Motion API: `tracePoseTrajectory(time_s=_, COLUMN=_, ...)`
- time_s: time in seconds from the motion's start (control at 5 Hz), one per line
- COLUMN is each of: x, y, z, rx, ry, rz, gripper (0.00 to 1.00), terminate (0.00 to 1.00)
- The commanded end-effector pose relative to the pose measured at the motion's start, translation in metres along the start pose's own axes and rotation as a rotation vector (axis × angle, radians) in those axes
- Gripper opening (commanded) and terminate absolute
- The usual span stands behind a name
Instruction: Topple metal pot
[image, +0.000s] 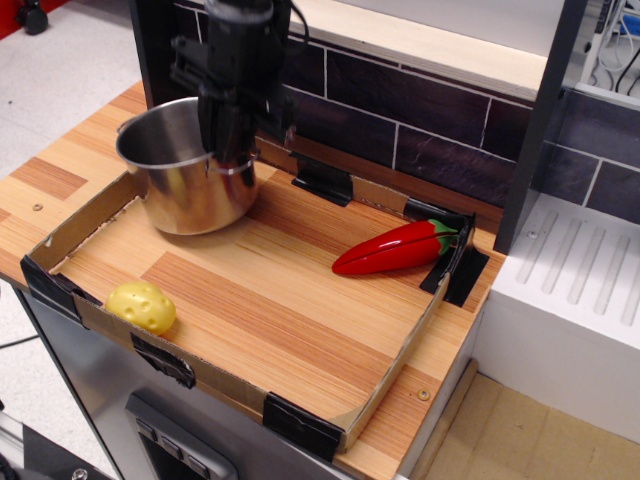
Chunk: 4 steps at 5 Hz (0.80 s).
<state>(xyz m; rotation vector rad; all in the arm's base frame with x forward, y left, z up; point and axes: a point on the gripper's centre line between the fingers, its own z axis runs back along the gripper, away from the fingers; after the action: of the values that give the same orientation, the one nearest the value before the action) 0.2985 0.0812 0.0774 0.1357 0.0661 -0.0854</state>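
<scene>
The metal pot (178, 190) is a shiny steel cylinder at the back left of the cardboard tray (395, 370). It tilts to the left, with its right side raised off the wood. My black gripper (229, 150) comes down from above onto the pot's right rim. One finger is inside the pot and one is outside, closed on the rim wall. One wire loop handle shows at the far left rim; the right one shows just below my gripper's fingers.
A yellow potato toy (141, 307) lies at the tray's front left corner. A red pepper toy (395, 247) lies at the back right. A dark tiled wall (420, 110) runs behind the tray. A white unit (565, 290) stands to the right.
</scene>
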Motion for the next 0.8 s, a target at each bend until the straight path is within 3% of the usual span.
tracePoseTrajectory(time_s=0.0, x=-0.002, y=-0.002, z=0.033, rx=-0.136, ry=0.061, rz=-0.002, gripper=0.0, terminate=0.0)
tracePoseTrajectory(time_s=0.2, x=-0.005, y=-0.006, z=0.037, rx=-0.294, ry=0.205, rz=-0.077, gripper=0.0, terminate=0.0)
tracePoseTrajectory(time_s=0.4, x=-0.006, y=-0.006, z=0.036, rx=-0.415, ry=0.314, rz=-0.15, gripper=0.0, terminate=0.0)
tracePoseTrajectory(time_s=0.6, x=0.0, y=0.001, z=0.021, rx=-0.482, ry=0.413, rz=-0.167, gripper=0.0, terminate=0.0)
